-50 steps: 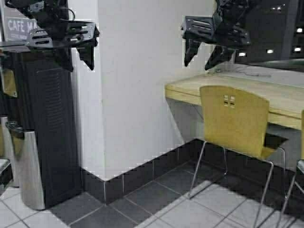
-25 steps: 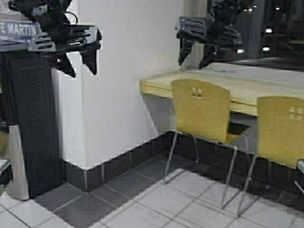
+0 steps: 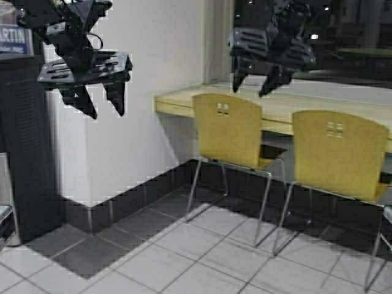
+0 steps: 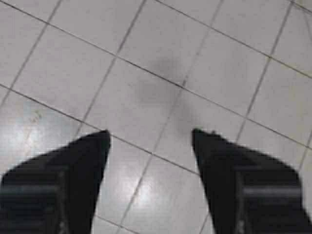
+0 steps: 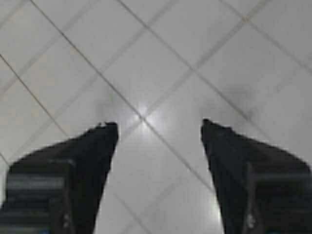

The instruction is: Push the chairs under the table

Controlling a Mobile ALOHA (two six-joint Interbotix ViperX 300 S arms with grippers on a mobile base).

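Two yellow-tan chairs stand at the pale wood table (image 3: 177,101) in the high view. The left chair (image 3: 228,128) and the right chair (image 3: 340,153) both have their backs toward me and their seats partly out from under the top. My left gripper (image 3: 99,101) hangs open high at the left, in front of the white wall. My right gripper (image 3: 256,79) hangs open high above the left chair. In the wrist views the left gripper (image 4: 151,134) and the right gripper (image 5: 160,124) point down at bare floor tiles, with nothing between the fingers.
A white wall corner (image 3: 141,147) with a dark tiled base juts out left of the table. A dark cabinet (image 3: 24,141) stands at the far left. Pale floor tiles (image 3: 202,257) lie in front of the chairs. A chrome leg (image 3: 375,257) shows at the right edge.
The robot has moved: the scene has shifted left in the high view, bringing a second chair fully into sight. Both grippers stay open and raised.
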